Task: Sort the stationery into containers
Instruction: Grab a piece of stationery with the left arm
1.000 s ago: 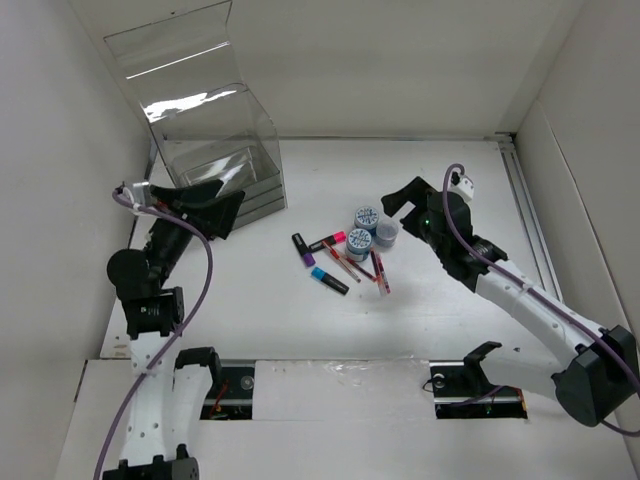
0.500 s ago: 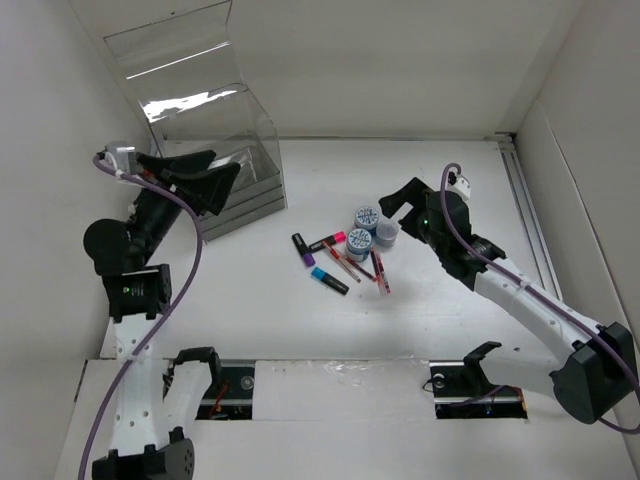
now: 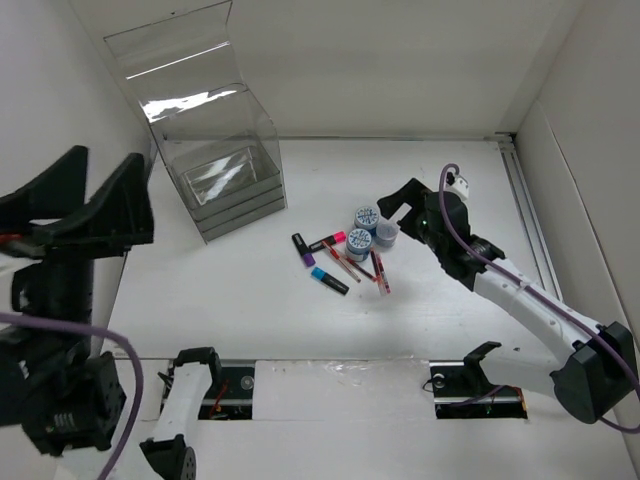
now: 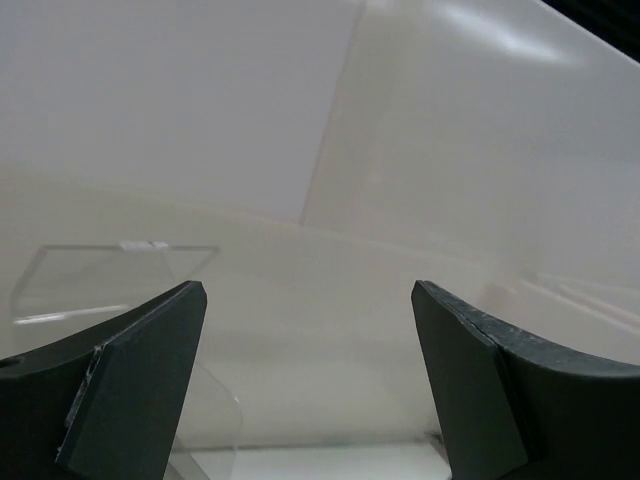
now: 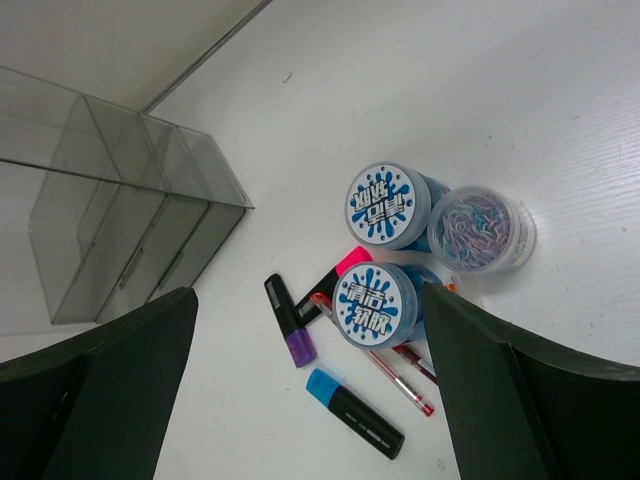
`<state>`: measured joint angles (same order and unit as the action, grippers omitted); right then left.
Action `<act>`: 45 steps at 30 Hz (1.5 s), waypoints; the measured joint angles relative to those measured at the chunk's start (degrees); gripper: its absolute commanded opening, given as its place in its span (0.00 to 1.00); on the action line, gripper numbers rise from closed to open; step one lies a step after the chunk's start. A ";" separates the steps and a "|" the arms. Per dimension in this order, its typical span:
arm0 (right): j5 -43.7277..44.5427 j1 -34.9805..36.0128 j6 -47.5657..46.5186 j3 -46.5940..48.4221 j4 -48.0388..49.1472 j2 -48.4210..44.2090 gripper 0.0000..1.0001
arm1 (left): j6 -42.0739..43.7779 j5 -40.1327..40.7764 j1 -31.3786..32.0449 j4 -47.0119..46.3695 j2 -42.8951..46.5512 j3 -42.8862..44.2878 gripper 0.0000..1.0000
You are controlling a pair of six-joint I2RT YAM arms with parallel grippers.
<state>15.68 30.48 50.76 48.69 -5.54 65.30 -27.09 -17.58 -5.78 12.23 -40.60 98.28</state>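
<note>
The stationery lies in a heap at mid-table: a purple-capped marker [image 3: 302, 249] [image 5: 290, 320], a pink-capped marker [image 3: 328, 241] [image 5: 340, 272], a blue-capped marker [image 3: 329, 280] [image 5: 355, 412], thin red pens [image 3: 345, 262] [image 5: 385, 370], and two round blue-white tubs [image 3: 366, 218] [image 3: 359, 243] [image 5: 375, 304]. The clear organizer [image 3: 225, 180] [image 5: 120, 230] stands at the back left with its lid [image 3: 170, 50] raised. My right gripper [image 3: 395, 215] [image 5: 310, 295] hovers open above the heap, holding nothing. My left gripper [image 3: 100, 190] [image 4: 308, 300] is raised high at the left, open and empty, facing the wall.
A small clear tub of coloured clips [image 3: 386, 233] [image 5: 482, 228] touches the blue-white tubs. White walls close in the table on the left, back and right. A metal rail [image 3: 525, 215] runs along the right side. The transparent lid's edge [image 4: 110, 270] shows in the left wrist view.
My left arm has lifted away from the organizer, up and toward the camera, with its jaws a little wider. The right arm and the stationery have hardly moved.
</note>
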 measured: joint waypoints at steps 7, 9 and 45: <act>0.74 0.79 0.00 0.00 -0.04 0.00 0.99 | 3.48 10.12 0.00 10.34 -12.57 21.68 0.86; 1.14 0.79 0.00 0.00 -0.04 0.00 0.99 | 3.52 9.18 0.00 9.81 -16.50 23.17 0.86; 4.44 8.31 -3.58 3.06 0.04 1.62 0.99 | 2.34 8.44 0.04 -5.64 -28.39 2.05 1.00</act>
<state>20.12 38.79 47.18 51.75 -5.50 66.92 -24.75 -9.15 -5.74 6.59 -68.99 100.33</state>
